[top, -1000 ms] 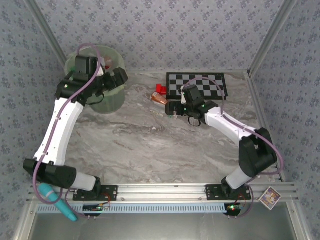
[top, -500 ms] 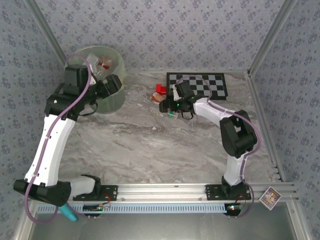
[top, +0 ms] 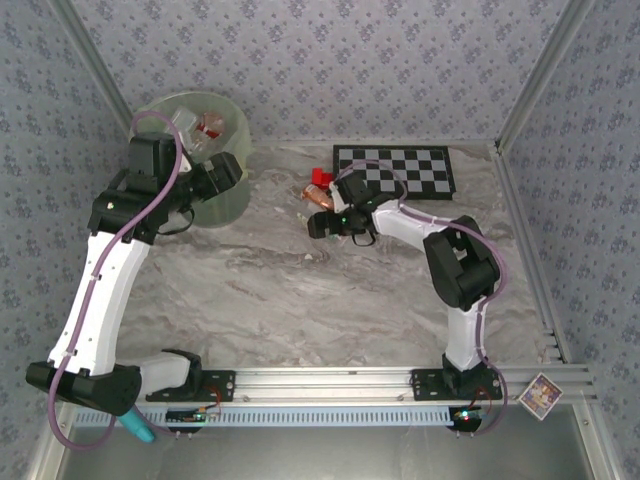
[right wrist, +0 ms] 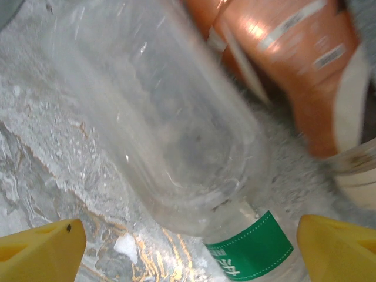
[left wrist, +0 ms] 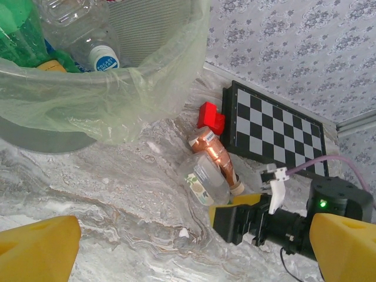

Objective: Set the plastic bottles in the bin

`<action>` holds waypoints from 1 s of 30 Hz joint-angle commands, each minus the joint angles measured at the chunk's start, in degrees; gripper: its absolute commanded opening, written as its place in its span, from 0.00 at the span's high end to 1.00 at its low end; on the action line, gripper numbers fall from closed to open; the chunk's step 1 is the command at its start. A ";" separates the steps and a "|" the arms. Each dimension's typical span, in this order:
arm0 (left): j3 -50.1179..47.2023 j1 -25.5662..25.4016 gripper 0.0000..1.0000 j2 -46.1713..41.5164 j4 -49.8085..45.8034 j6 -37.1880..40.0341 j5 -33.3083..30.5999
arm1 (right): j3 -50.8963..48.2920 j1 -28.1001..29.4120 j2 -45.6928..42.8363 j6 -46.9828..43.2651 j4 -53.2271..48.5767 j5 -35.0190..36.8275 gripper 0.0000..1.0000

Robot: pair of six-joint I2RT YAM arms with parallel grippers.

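Straddling clear bottle (right wrist: 176, 135) lying on the table (top: 280, 290) against orange bottle (left wrist: 214, 154), right gripper (right wrist: 189, 247) jaws wide with nothing pinched yet, likely lining up a body grab; parking left gripper (top: 222, 172) wide open and empty beside bin (left wrist: 117, 100), probably clearing the drop path.

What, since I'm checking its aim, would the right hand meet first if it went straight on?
Probably the clear bottle, lying close ahead; the orange-red bottle lies just beyond.
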 commanded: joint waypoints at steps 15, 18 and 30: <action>0.59 -0.03 0.00 -1.33 -0.54 0.26 0.01 | 1.17 3.95 3.80 -4.21 -2.74 3.52 0.23; 0.40 -0.03 0.00 -1.82 -0.78 0.15 -0.19 | 1.76 4.92 4.63 -4.89 -2.93 4.39 0.27; -0.41 0.46 0.00 -3.30 -2.21 -0.43 -1.97 | -0.45 8.95 -0.72 -6.48 -1.95 10.06 0.60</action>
